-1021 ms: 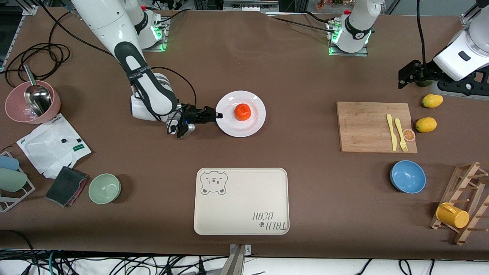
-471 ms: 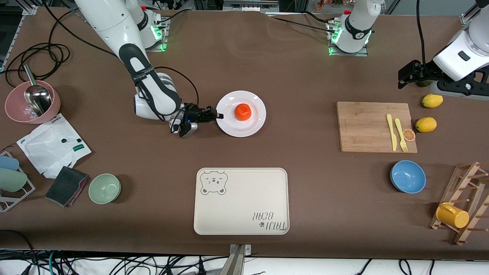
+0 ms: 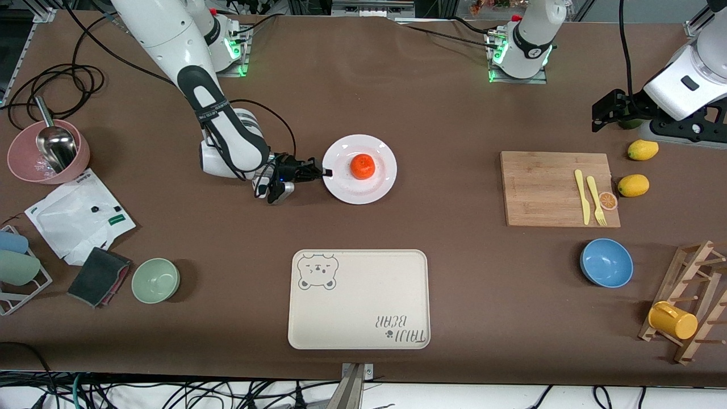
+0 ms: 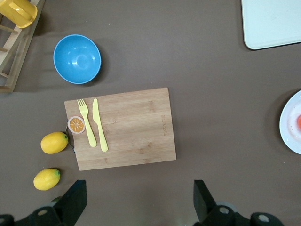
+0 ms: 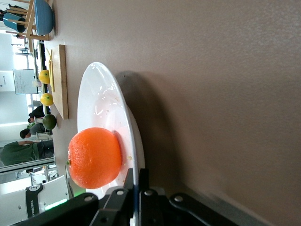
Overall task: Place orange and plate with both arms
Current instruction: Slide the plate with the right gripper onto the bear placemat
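Note:
The orange (image 3: pixel 362 166) sits on the white plate (image 3: pixel 375 187) in the middle of the table. My right gripper (image 3: pixel 325 171) is shut on the plate's rim at the edge toward the right arm's end. In the right wrist view the two fingers pinch the plate's rim (image 5: pixel 135 155) with the orange (image 5: pixel 94 157) beside them; the plate looks slightly tilted off the table. My left gripper (image 3: pixel 597 113) is open and empty, held in the air at the left arm's end, over the table beside the board; its fingers (image 4: pixel 75 202) stand wide apart.
A cream bear-printed tray (image 3: pixel 359 299) lies nearer the front camera than the plate. A wooden board (image 3: pixel 545 190) with a yellow knife and fork, two lemons (image 3: pixel 633 185), a blue bowl (image 3: pixel 606 263) and a rack with a yellow mug (image 3: pixel 672 320) are at the left arm's end. A green bowl (image 3: pixel 155 280) and a pink bowl (image 3: pixel 34 165) are at the right arm's end.
The right arm has shifted slightly toward the left arm's end, and the plate with the orange moved a few pixels with it. The left arm has not moved.

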